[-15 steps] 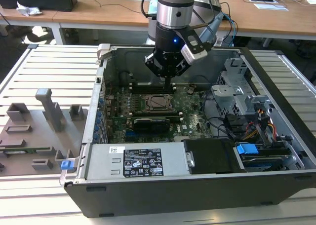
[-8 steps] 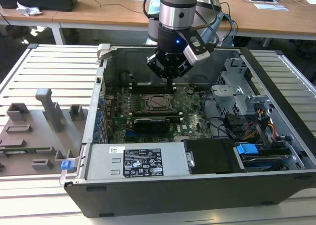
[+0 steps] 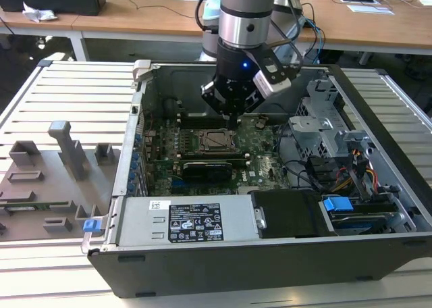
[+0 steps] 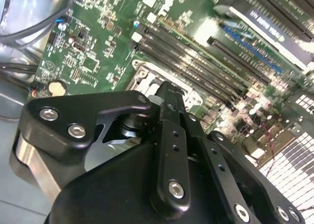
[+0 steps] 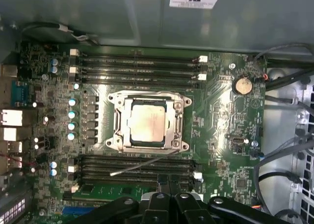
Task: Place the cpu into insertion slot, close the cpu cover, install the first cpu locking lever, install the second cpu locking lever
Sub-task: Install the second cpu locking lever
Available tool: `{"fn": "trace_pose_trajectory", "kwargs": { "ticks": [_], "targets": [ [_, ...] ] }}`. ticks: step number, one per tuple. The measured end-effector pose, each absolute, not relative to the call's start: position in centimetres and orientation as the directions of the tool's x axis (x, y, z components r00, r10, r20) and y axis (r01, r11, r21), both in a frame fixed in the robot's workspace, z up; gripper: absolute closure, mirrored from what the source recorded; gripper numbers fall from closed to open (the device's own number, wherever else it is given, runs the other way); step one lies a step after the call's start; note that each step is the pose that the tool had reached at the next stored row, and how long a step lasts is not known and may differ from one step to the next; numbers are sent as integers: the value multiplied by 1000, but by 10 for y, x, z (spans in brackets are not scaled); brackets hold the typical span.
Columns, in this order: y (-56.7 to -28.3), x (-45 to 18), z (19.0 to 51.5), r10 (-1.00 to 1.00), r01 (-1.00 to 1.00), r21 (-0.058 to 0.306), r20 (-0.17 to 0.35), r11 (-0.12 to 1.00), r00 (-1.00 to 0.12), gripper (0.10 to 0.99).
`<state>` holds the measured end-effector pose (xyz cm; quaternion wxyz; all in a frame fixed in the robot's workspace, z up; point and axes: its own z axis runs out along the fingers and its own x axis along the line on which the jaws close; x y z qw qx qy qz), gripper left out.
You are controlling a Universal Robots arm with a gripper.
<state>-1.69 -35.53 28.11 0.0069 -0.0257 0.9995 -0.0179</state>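
Your tool [image 3: 233,119] hangs inside the open PC case [image 3: 223,267], just above the motherboard [image 3: 266,166] and right at the far edge of the insertion slot [image 3: 217,140] in the exterior view. In the second wrist view its fingers [image 4: 169,135] look pressed together with nothing between them.

The cpu [image 5: 145,123] sits in the socket: in the first wrist view its silver-grey top shows through the window of the cpu cover [image 5: 119,121], which lies flat over it.

One thin locking lever [image 5: 147,166] lies loose. In the first wrist view it angles across the memory slots [image 5: 137,162] beside the socket, with its free end pointing away from the frame, not hooked down. You can't tell the state of the other lever from these views.

The tool tip in the second wrist view is over the socket's corner [image 4: 147,74]; contact is unclear.

A grey fixture tray [image 3: 54,180] sits on the slatted tabletop [image 3: 74,85] at the exterior view's left, well apart from the tool.
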Motion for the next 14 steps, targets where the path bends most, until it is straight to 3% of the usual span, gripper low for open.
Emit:
{"fn": "trace_pose_trajectory", "kwargs": {
  "ticks": [14],
  "targets": [
    [-377, -17, 274, -52, -51, -35, -13, 998, -999, 980]
  ]
}}
